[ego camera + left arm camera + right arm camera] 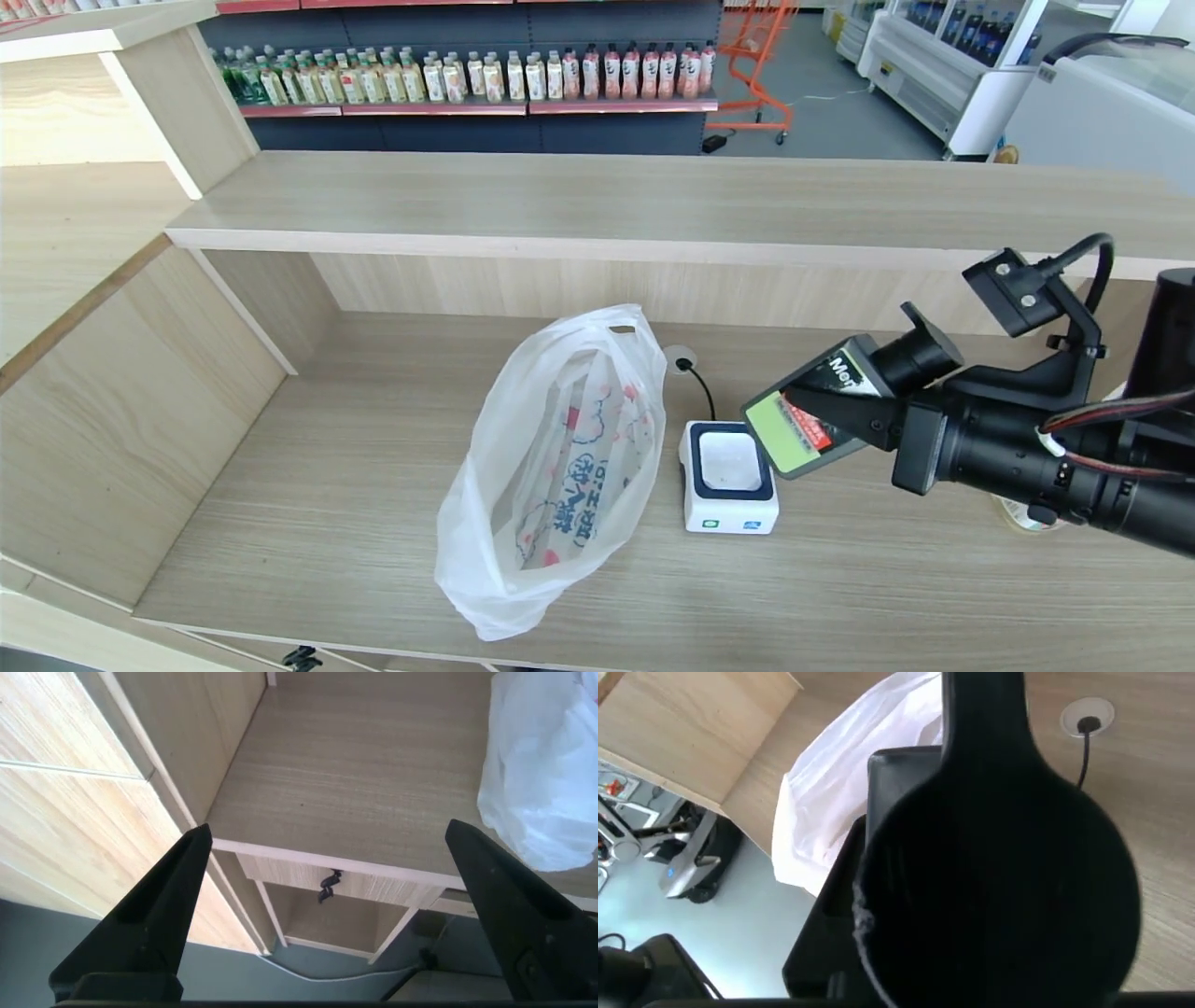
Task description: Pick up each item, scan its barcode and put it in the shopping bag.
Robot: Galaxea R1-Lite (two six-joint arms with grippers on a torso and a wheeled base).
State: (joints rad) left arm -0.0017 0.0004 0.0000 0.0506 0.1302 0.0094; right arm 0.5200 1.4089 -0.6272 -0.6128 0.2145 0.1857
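The light wooden bench (840, 579) carries a white translucent plastic shopping bag (467, 541) at its middle, with print on its plastic. The right gripper (826, 406) is clamped on a flat black container with a green end (780, 435), held tilted over the white square barcode scanner (728, 485) just beside the bag. The left wrist view shows the left gripper (329, 840), fingers wide apart, above the bench's front edge. The right wrist view shows a black cable entering a round hole (1088, 719).

The black right arm (1027, 453) lies level, the right claw (810, 411) at its tip clamped across a black container with a green and red label (792, 439), while the left claw (327, 905) hangs tilted downward, its two black fingers (149, 924) spread wide apart.
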